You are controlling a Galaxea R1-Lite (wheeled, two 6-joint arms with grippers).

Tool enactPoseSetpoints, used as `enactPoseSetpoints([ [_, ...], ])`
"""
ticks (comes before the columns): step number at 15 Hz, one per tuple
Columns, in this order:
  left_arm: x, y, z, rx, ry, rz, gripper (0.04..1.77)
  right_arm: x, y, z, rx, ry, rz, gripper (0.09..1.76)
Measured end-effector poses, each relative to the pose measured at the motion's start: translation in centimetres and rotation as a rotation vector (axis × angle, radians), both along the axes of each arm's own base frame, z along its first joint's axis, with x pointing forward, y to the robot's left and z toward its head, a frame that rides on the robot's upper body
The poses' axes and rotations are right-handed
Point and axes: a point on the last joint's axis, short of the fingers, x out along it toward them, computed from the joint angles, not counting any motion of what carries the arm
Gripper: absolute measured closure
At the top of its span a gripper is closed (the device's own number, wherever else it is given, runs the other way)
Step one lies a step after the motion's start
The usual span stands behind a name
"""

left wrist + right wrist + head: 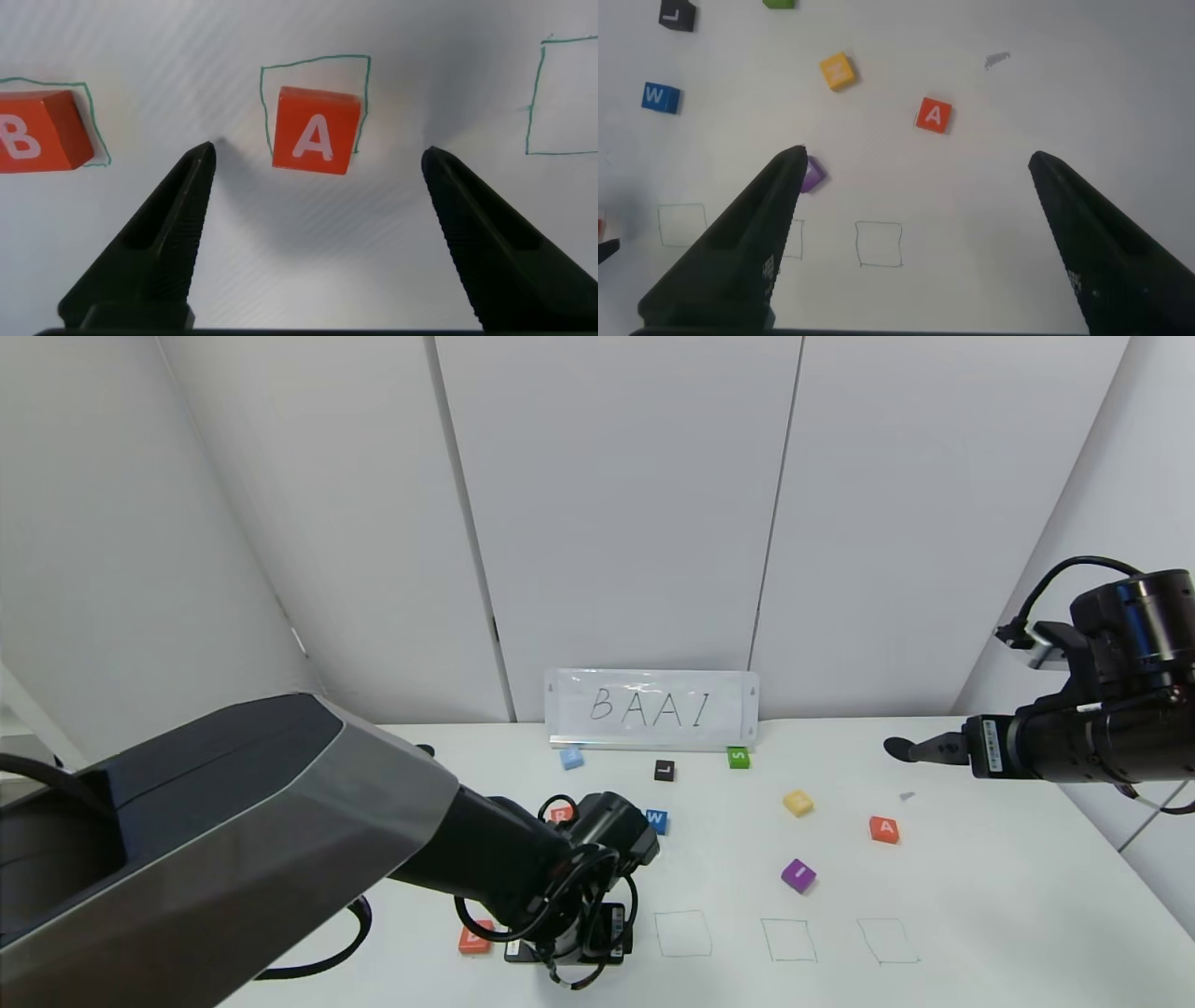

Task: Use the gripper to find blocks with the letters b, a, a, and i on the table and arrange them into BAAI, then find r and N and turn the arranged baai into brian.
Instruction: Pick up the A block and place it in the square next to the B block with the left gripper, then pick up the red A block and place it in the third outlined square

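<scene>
My left gripper (571,954) hangs open over the front of the table (980,896). In the left wrist view it (318,152) is just above an orange-red A cube (316,130) that lies inside a drawn square, not touching it. The orange-red B cube (37,131) lies in the neighbouring square and also shows in the head view (474,938). The other A cube (883,830) and the purple cube (798,875) lie at the right. The R cube (560,814) peeks out behind the left wrist. My right gripper (901,748) is open and raised at the right (917,159).
Three empty drawn squares (682,933) (789,940) (888,941) lie along the front. A blue W cube (657,820), black L cube (664,770), green S cube (738,757), light blue cube (571,758) and yellow cube (797,803) are scattered. A BAAI sign (652,709) stands at the back.
</scene>
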Motion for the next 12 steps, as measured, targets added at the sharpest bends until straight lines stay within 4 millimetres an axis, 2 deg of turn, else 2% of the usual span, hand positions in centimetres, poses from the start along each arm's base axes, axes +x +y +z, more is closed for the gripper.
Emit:
enactPoseSetpoints([
  [7, -0.5, 0.5, 2.9, -0.027, -0.055, -0.021, 0.15, 0.0, -0.1, 0.1, 0.006, -0.002, -0.004, 0.14],
  [12, -0.6, 2.5, 6.9, -0.048, -0.145, -0.072, 0.13, -0.1, 0.0, 0.2, 0.006, -0.005, -0.005, 0.14],
])
